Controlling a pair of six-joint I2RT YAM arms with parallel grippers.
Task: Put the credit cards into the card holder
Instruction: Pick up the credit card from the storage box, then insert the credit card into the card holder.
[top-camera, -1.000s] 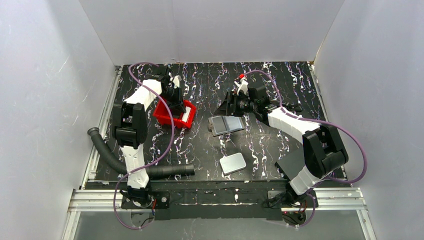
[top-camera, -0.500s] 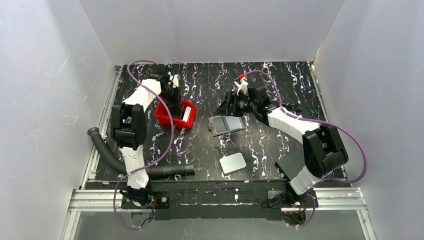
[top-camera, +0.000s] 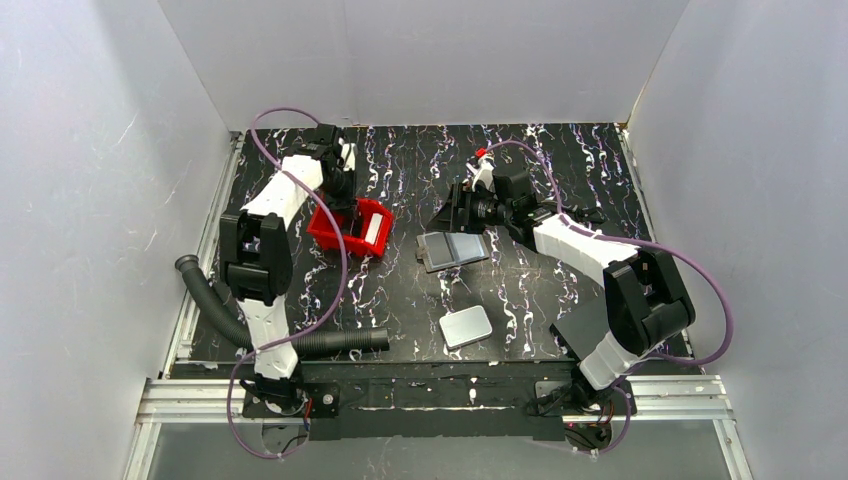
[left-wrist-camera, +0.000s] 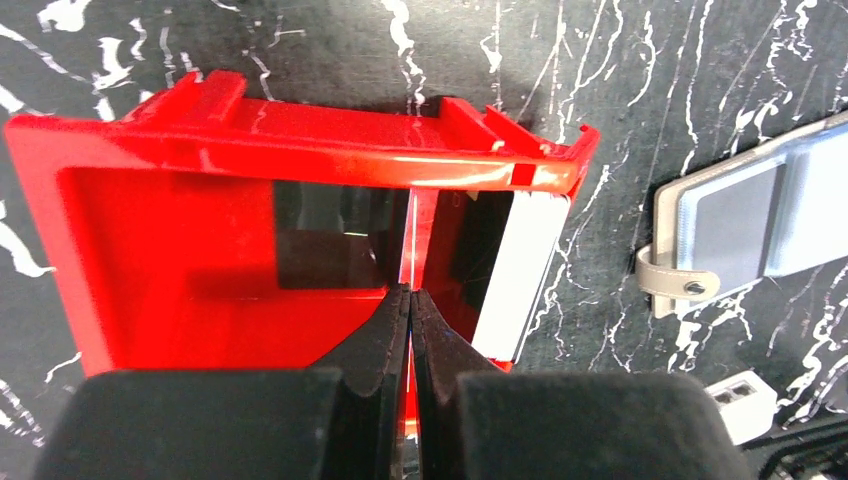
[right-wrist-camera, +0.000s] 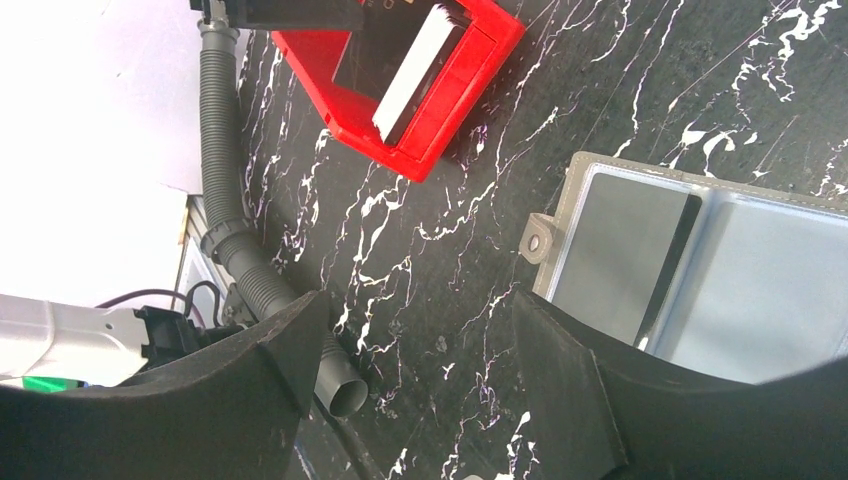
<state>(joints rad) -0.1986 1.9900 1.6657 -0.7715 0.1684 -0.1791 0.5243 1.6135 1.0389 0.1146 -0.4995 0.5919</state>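
Left gripper (left-wrist-camera: 410, 300) sits down inside the red open plastic tray (left-wrist-camera: 150, 240), jaws pressed shut, just beside a white credit card (left-wrist-camera: 520, 270) leaning on the tray wall. Right gripper (right-wrist-camera: 420, 385) hovers, jaws spread, over the grey-brown card holder (right-wrist-camera: 640, 260), lying open on the black marbled desk (top-camera: 560, 160).

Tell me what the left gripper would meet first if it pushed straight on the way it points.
The left gripper, shut, points into the red tray. A thin pale edge, probably a card seen edge-on, stands right at its tips; behind that comes the tray's inner floor. Depth is unclear.
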